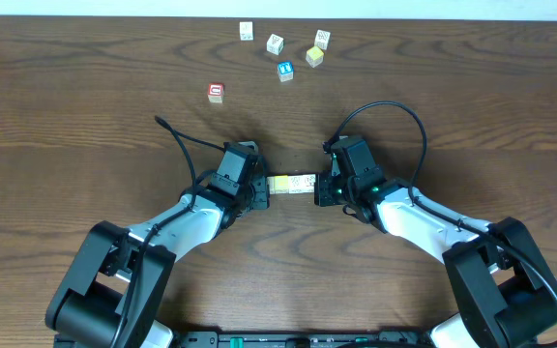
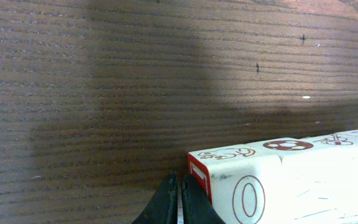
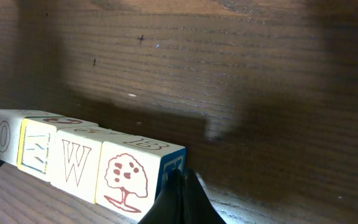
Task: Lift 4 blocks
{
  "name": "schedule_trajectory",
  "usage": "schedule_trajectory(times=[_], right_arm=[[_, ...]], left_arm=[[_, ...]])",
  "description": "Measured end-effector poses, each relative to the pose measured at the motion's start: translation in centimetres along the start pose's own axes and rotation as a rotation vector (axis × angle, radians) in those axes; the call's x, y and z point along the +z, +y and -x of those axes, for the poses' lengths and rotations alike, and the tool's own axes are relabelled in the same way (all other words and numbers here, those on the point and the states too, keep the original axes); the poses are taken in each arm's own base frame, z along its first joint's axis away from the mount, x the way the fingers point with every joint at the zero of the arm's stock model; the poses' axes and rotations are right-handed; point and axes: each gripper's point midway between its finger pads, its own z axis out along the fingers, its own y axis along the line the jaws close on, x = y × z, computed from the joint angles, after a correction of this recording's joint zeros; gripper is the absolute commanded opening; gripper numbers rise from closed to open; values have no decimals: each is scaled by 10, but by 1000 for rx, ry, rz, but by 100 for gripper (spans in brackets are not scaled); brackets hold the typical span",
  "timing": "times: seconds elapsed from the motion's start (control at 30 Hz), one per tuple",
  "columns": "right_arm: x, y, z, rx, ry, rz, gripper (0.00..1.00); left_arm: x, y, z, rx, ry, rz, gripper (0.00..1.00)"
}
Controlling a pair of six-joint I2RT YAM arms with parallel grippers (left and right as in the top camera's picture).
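squarely between the two arms, a row of four small cream wooden picture-and-letter blocks [image 1: 291, 184] is stretching end to end over the middle of the dark wooden table [image 1: 85, 116]; i cannot tell whether it is resting or raised. the left gripper [image 2: 179, 200], fingers pinched together, is sitting against the "o" end. the right gripper [image 3: 182, 194], likewise closed, is touching the tree-picture end. loose small cubes [image 1: 275, 43] are lying well apart near the far edge.

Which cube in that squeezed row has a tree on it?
The cream wooden cube at the right gripper's end: its side shows a red tree, where the other three show letters.
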Motion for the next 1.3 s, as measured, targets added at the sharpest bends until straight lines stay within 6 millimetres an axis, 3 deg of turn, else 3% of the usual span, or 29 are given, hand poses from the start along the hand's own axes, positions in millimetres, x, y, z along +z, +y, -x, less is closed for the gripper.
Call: schedule_trajectory(times=[0.63, 0.97, 1.3], right_arm=[[0, 0, 0, 0, 3, 1, 1], [-2, 6, 13, -3, -18, 6, 1], [-3, 7, 13, -4, -17, 9, 1]], left_arm=[[-7, -2, 2, 1, -6, -3, 7], [-11, 0, 7, -1, -27, 10, 7], [-11, 0, 7, -3, -21, 14, 7]])
